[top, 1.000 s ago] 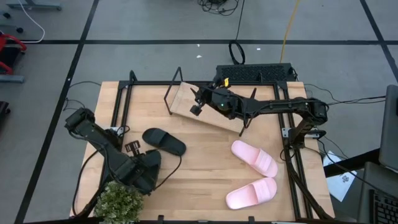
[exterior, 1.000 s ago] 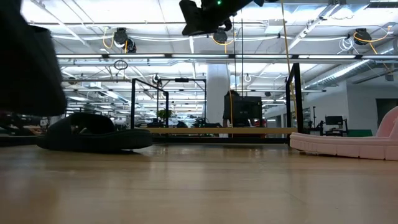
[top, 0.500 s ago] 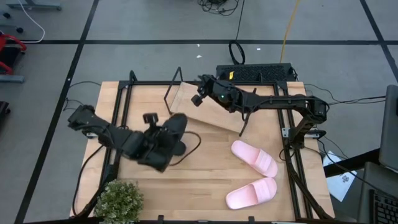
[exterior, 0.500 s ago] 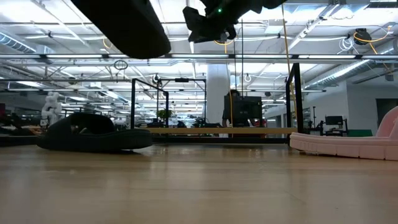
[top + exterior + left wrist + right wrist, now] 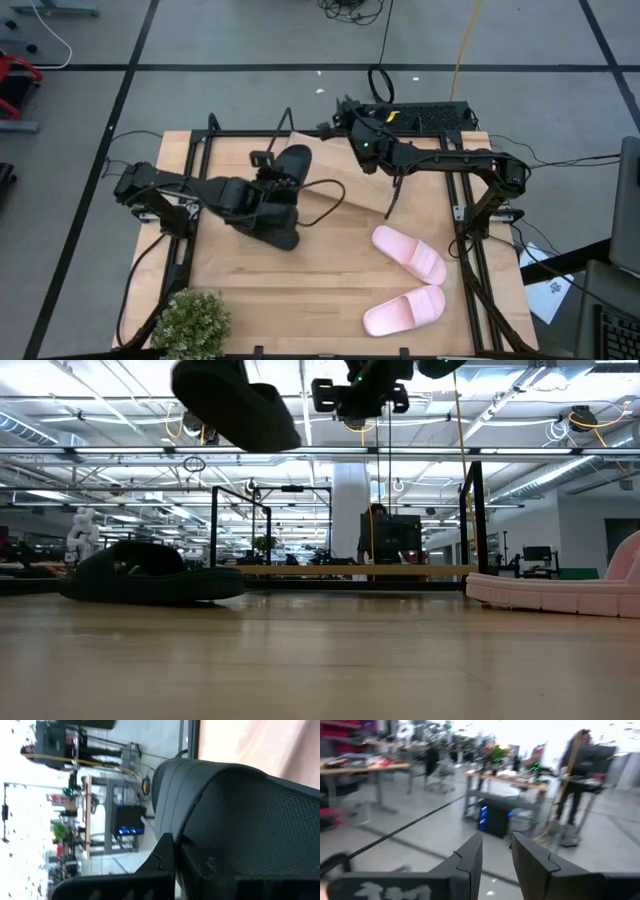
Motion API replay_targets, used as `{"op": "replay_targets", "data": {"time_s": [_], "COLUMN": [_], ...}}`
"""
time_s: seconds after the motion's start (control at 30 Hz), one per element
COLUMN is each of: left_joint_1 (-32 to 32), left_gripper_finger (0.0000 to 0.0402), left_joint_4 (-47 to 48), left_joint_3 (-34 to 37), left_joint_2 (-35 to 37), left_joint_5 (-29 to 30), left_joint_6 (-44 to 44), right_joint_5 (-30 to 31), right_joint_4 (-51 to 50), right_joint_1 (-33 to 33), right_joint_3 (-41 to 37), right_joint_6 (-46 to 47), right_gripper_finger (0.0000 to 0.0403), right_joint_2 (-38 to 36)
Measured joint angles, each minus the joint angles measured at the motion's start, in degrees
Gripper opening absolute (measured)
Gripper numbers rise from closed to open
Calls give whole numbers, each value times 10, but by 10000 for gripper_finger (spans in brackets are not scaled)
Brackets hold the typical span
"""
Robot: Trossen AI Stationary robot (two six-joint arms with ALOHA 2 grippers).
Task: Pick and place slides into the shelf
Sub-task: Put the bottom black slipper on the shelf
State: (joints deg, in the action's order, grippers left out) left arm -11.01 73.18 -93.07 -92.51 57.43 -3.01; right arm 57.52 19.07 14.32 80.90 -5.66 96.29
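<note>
My left gripper (image 5: 278,182) is shut on a black slide (image 5: 293,165) and holds it raised over the left end of the shelf (image 5: 325,178), a tilted wooden plank on black wire frames. In the low view this slide (image 5: 238,402) hangs high above the table. A second black slide (image 5: 150,575) lies on its sole on the table, partly under my left arm (image 5: 280,235). Two pink slides (image 5: 410,253) (image 5: 405,310) lie on the table at the right. My right gripper (image 5: 338,112) is open over the shelf's far edge, nothing between its fingers (image 5: 470,857). My left gripper pinches an edge of the black slide (image 5: 182,845) between its two fingers, beside the slide's textured surface (image 5: 245,820). Whether that edge belongs to the strap or the sole, I cannot tell. The slide is lifted clear of table and shelf, reaching past the fingers toward the far edge.
A potted plant (image 5: 190,325) stands at the table's near left corner. Black frame bars (image 5: 195,165) run along the left and right sides of the table. A dark box with cables (image 5: 410,115) sits behind the far edge.
My left gripper has swung up from beside the plant toward the far edge and the shelf, rolling as it went. It carries the black slide, which now hangs clear above the shelf's left end. My right gripper has drawn back toward the far edge and turned away from the plank.
</note>
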Motion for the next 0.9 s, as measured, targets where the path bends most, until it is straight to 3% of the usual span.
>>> {"op": "replay_targets", "data": {"time_s": [0.23,0.6,0.9], "left_joint_1": [73,182,248], "left_gripper_finger": [0,0,0], "left_joint_4": [-174,-458,-610], "left_joint_3": [69,202,260], "left_joint_2": [0,0,-1], "left_joint_5": [-32,-92,-159], "left_joint_6": [-164,-380,-464], "right_joint_5": [99,102,102], "right_joint_4": [9,9,8], "right_joint_1": [8,11,10], "right_joint_3": [0,0,0], "right_joint_6": [-71,-111,-120], "right_gripper_finger": [96,96,96], "right_joint_2": [-41,-114,-124]}}
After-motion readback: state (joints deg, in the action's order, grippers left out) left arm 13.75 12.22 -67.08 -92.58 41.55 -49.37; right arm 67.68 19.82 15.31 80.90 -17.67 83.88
